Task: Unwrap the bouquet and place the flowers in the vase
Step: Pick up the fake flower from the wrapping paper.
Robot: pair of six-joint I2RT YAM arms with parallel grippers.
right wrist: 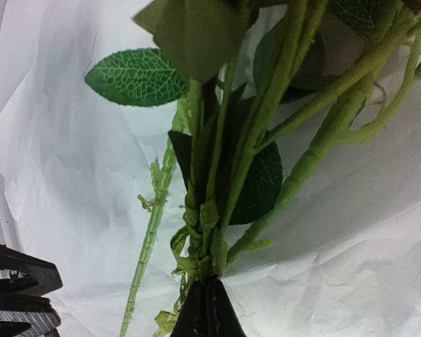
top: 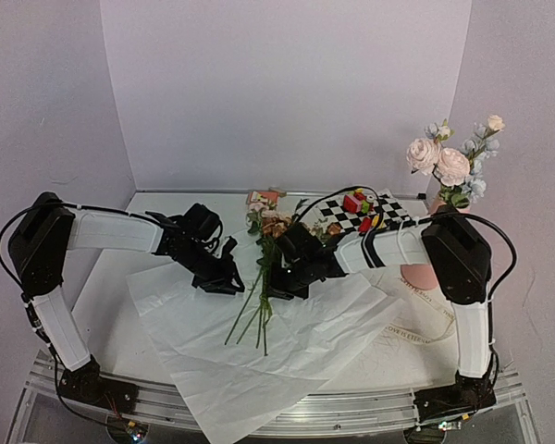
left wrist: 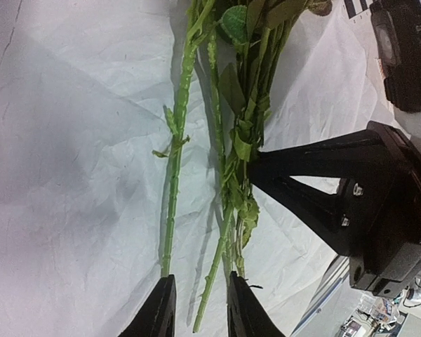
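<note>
The white paper sheet point(top: 333, 333) lies spread flat on the table, and the flowers point(top: 259, 296) lie on it with their blooms point(top: 270, 220) towards the back. My right gripper point(right wrist: 207, 281) is shut on the bunched green stems point(right wrist: 217, 210), just below the leaves. One loose stem point(left wrist: 174, 182) lies apart on the paper, to the left of the bunch. My left gripper point(left wrist: 201, 277) stands open over the stem ends, with one thin stem tip point(left wrist: 205, 295) between its fingers, not pinched. The pink vase point(top: 418, 276) stands at the right, mostly hidden behind my right arm, and other roses point(top: 449, 162) rise from it.
A checkered board point(top: 388, 211) carrying small coloured toy blocks point(top: 359, 205) lies behind the right arm. The two grippers point(top: 229, 277) point(top: 270, 285) sit close together over the paper. The table's metal front edge point(top: 351, 416) runs below the sheet.
</note>
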